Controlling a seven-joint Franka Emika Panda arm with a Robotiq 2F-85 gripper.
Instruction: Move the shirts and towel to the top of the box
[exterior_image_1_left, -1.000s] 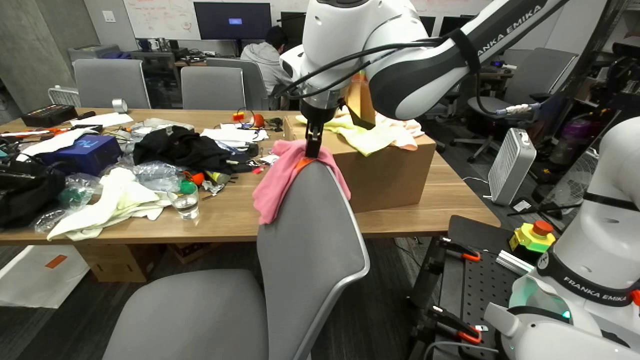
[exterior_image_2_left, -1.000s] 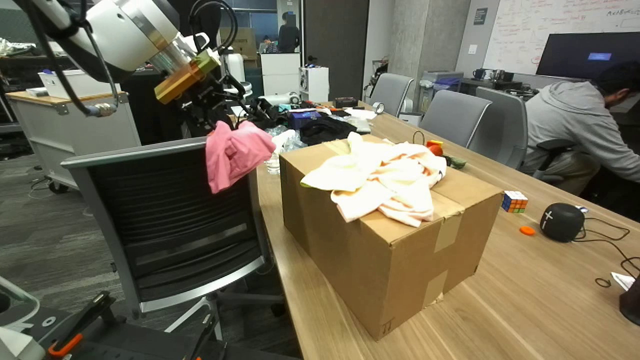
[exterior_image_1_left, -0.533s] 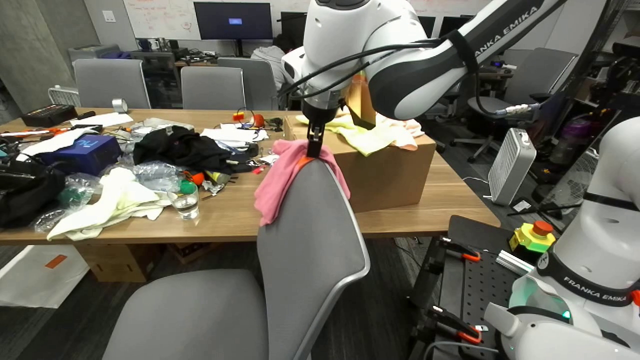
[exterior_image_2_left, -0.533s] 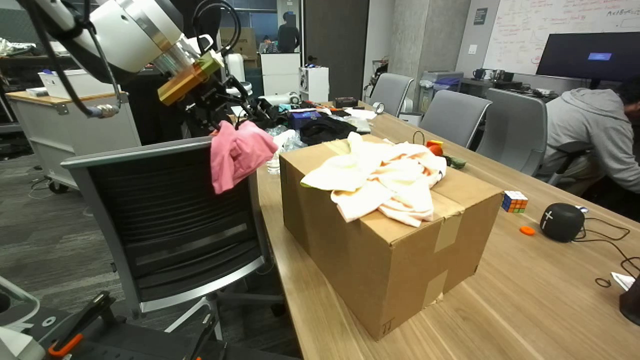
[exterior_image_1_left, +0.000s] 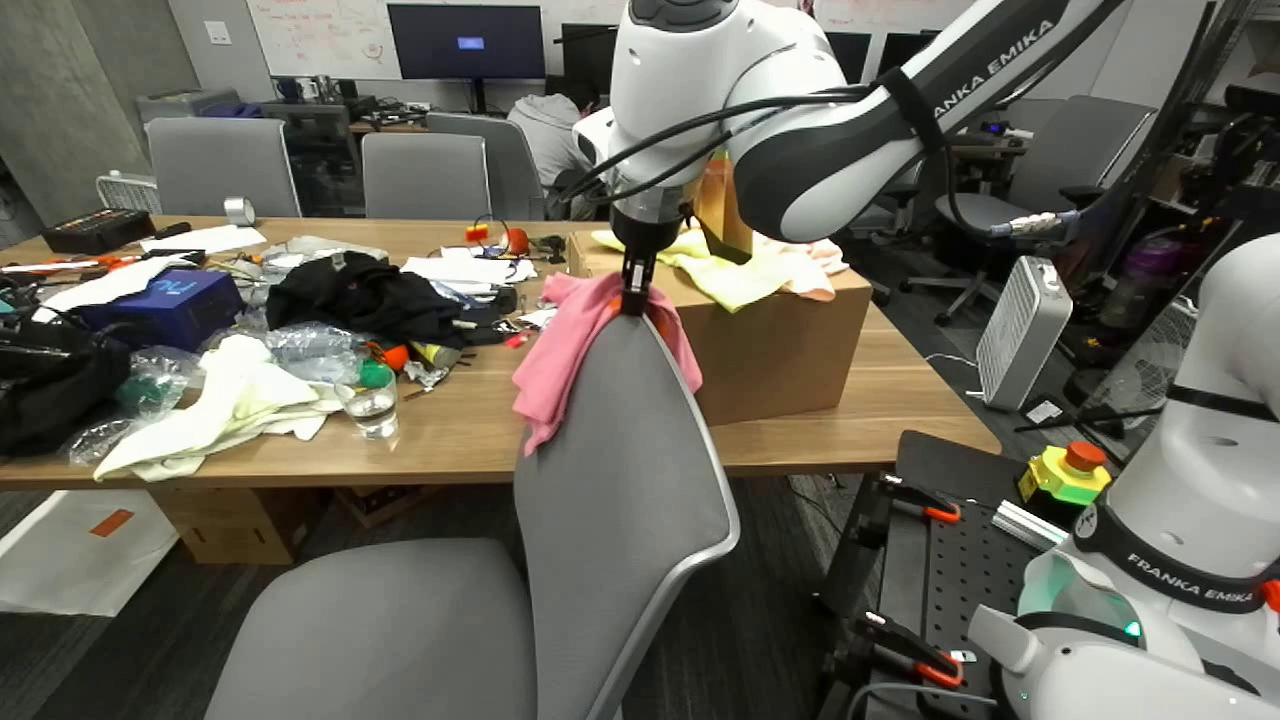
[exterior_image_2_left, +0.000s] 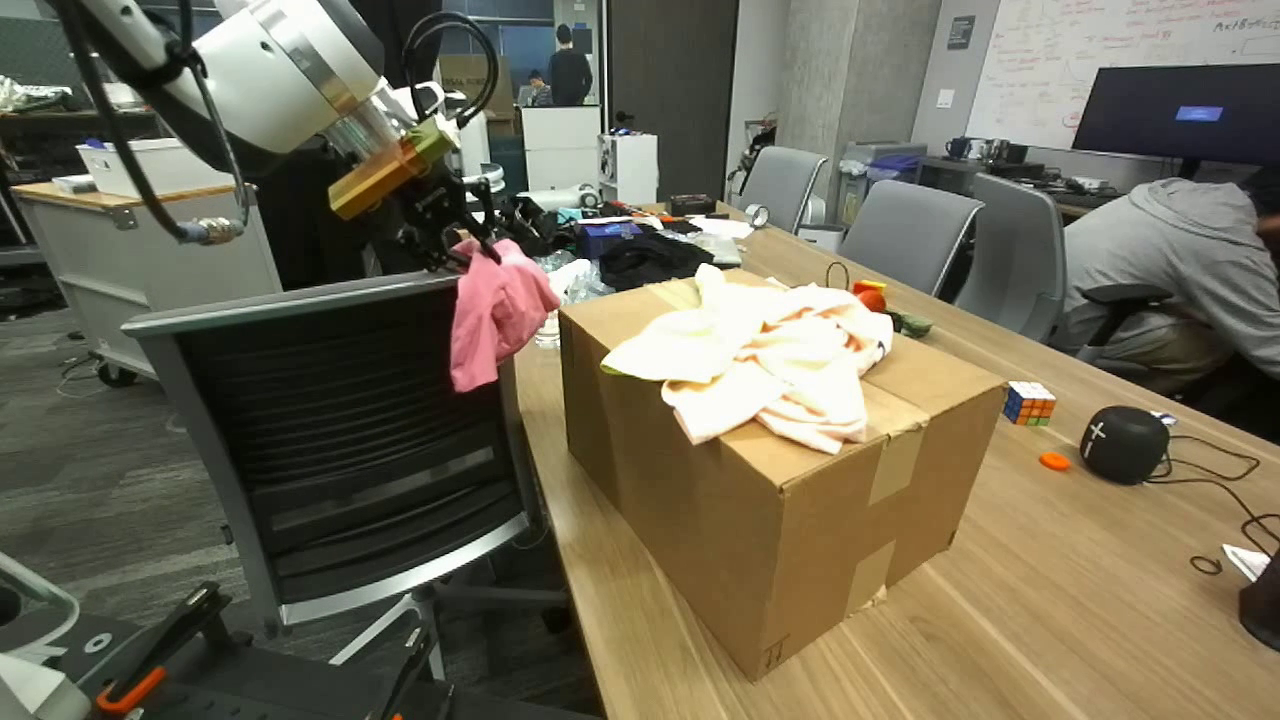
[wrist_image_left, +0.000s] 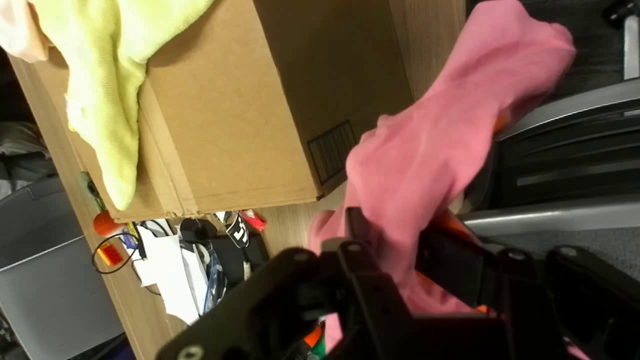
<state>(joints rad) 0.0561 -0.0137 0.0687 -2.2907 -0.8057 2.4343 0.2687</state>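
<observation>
A pink cloth (exterior_image_1_left: 560, 350), shirt or towel I cannot tell, drapes over the top of a chair back, with some orange showing beneath it. My gripper (wrist_image_left: 392, 235) stands at the chair's top edge, its fingers (wrist_image_left: 357, 227) pressing in on a narrow bunch of this cloth; part of the fold is hidden by them. On the brown cardboard box (exterior_image_2_left: 690, 500) lie a yellow towel-like cloth (wrist_image_left: 112, 90) and a peach cloth (exterior_image_2_left: 790, 400), heaped together. A cream cloth (exterior_image_1_left: 240, 400) lies at the table's front, and a black cloth (exterior_image_1_left: 355, 300) sits behind it.
The grey chair (exterior_image_1_left: 620, 440) stands against the table (exterior_image_2_left: 1000, 600), its back rising beside the box. A glass of water (exterior_image_1_left: 372, 405), a blue box (exterior_image_1_left: 165, 305) and plastic bags share the table. A speaker (exterior_image_2_left: 1124, 445) and a puzzle cube (exterior_image_2_left: 1029, 403) lie beyond the box.
My gripper has shifted slightly along the chair back toward the box and its fingers have drawn together on the pink cloth. The cloth has slid the same way.
</observation>
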